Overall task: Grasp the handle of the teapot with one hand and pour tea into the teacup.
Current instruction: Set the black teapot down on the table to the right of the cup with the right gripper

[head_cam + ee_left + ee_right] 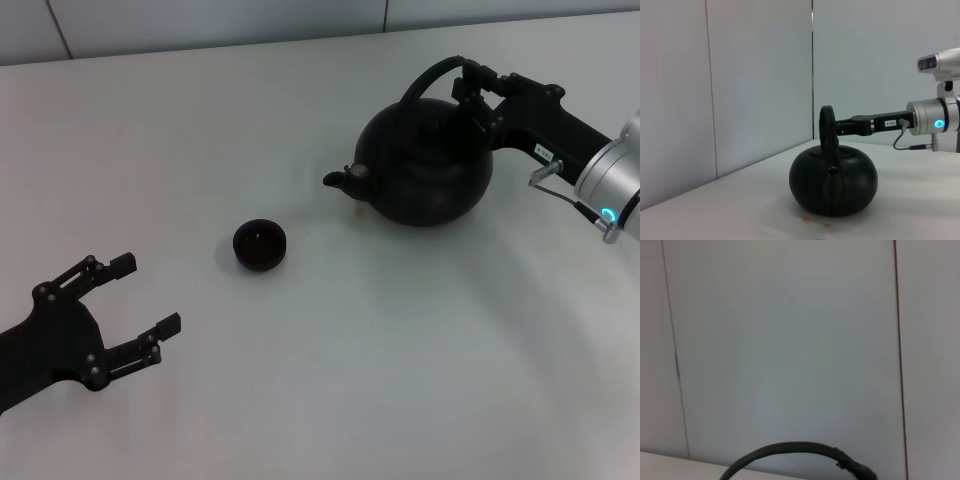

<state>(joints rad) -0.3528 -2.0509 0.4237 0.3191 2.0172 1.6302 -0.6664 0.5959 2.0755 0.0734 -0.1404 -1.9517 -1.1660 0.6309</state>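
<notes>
The round black teapot (428, 165) stands on the white table, its stubby spout (340, 180) pointing toward the small black teacup (260, 245). My right gripper (478, 98) reaches in from the right and is opening at the handle (432, 78) near the top of the arch on its right side. The left wrist view shows the teapot (834, 184) resting on the table with the right gripper (839, 127) at the handle (828, 125). Only the arch of the handle (790, 447) shows in the right wrist view. My left gripper (145, 295) is parked open at the near left.
Small brown spots (357, 211) lie on the table under the spout. The white table (400, 380) ends at a pale panelled wall (200, 25) behind the teapot.
</notes>
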